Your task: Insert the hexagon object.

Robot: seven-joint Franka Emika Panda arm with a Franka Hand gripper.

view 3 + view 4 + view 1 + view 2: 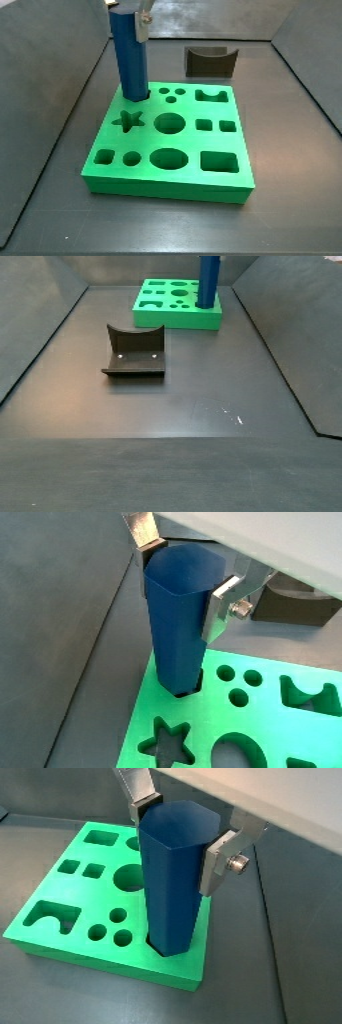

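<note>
The hexagon object [178, 622] is a tall blue prism standing upright. Its lower end sits in a hole at a corner of the green board [274, 720]. My gripper [185, 577] is at the bar's top, with one silver finger on each side, shut on it. It shows the same way in another wrist view: gripper [181, 838], bar [174, 888], board [134, 963]. In a side view the bar [130, 60] rises from the board's back left corner [167, 190] with the gripper [130, 10] at its top. In another side view the bar [210, 281] stands on the board [174, 319].
The dark fixture [134, 351] with a curved notch stands on the grey floor apart from the board; it also shows in a side view [210, 62] and a wrist view [287, 607]. The board has several other shaped holes. Grey walls enclose the floor.
</note>
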